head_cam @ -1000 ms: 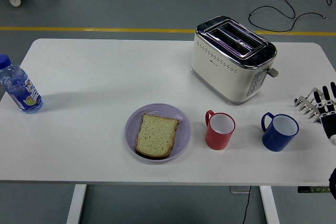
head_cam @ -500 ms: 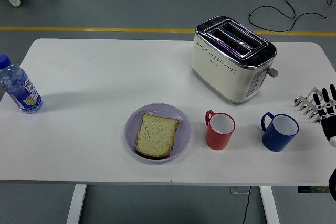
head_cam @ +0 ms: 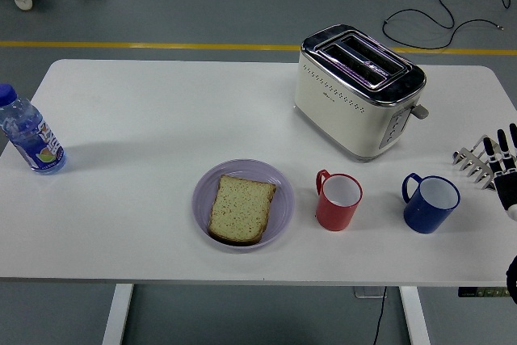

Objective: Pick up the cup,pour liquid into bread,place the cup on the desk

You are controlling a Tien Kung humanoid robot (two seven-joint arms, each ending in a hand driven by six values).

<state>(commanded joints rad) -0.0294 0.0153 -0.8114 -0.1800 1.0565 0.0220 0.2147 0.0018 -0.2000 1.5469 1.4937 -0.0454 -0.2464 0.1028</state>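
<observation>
Right hand at the table's right edge, both mugs untouched.

Head view: the black right hand (head_cam: pixel 505 171) enters at the right edge with fingers straight and spread, holding nothing, just beside a small metal rack (head_cam: pixel 472 163). The glossy blue mug (head_cam: pixel 430 204) stands near it on the white table (head_cam: pixel 145 119); the red mug (head_cam: pixel 338 200) stands between that and the lilac plate (head_cam: pixel 279 199) bearing a slice of bread (head_cam: pixel 241 208). A cream two-slot toaster (head_cam: pixel 358 91) sits behind, and a clear plastic bottle with a blue cap (head_cam: pixel 28 133) stands at far left.
</observation>
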